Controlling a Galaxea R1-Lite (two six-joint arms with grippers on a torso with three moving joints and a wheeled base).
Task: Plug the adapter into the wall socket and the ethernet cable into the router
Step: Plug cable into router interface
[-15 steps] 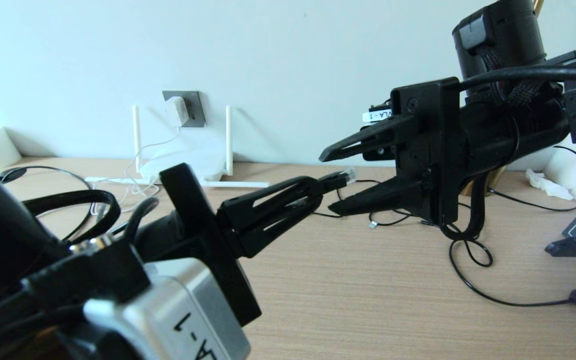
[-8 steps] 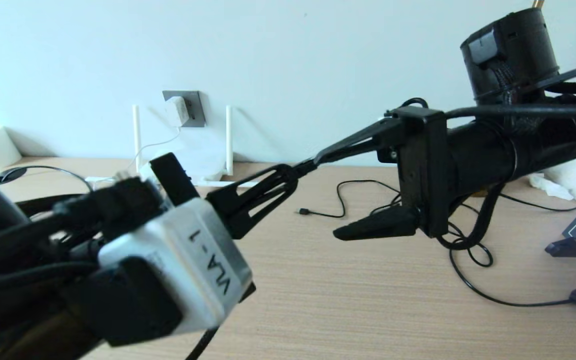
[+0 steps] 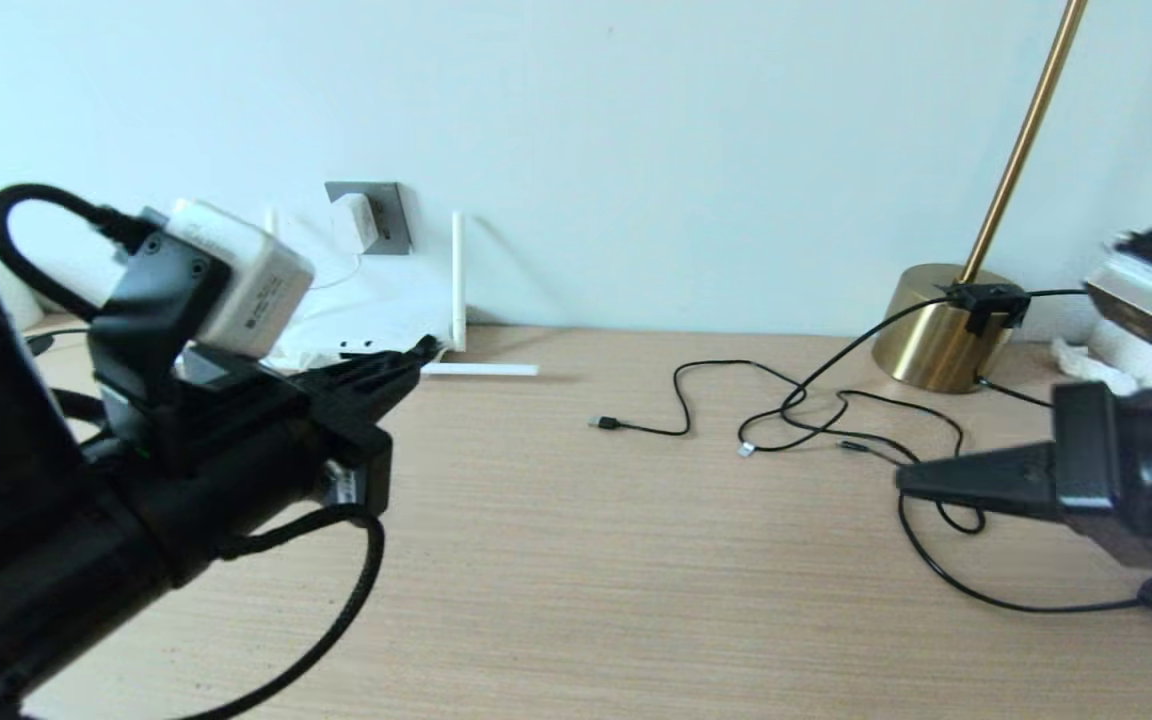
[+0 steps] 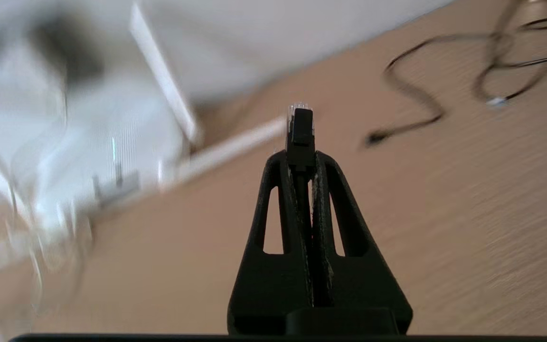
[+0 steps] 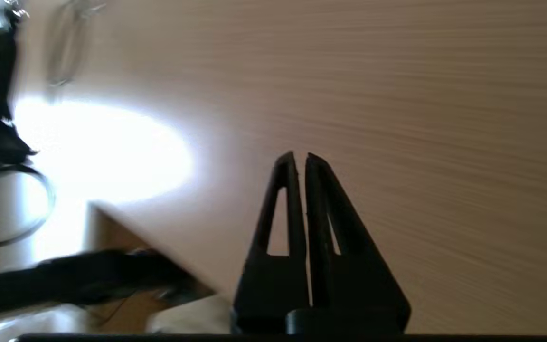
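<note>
Left gripper (image 3: 423, 350) at left of frame, clamped tight on ethernet cable (image 4: 300, 124), clear plug poking past fingertips toward router (image 3: 376, 325). Router flat on wooden table (image 3: 636, 560) against wall, upper left. Above it, adapter (image 3: 351, 222) seated in wall socket (image 3: 383, 215). Loose black cables (image 3: 796, 415) at centre, brass lamp base (image 3: 936, 325) behind. Right gripper (image 3: 901, 479) low at far right, fingers pressed together, holding nothing.
</note>
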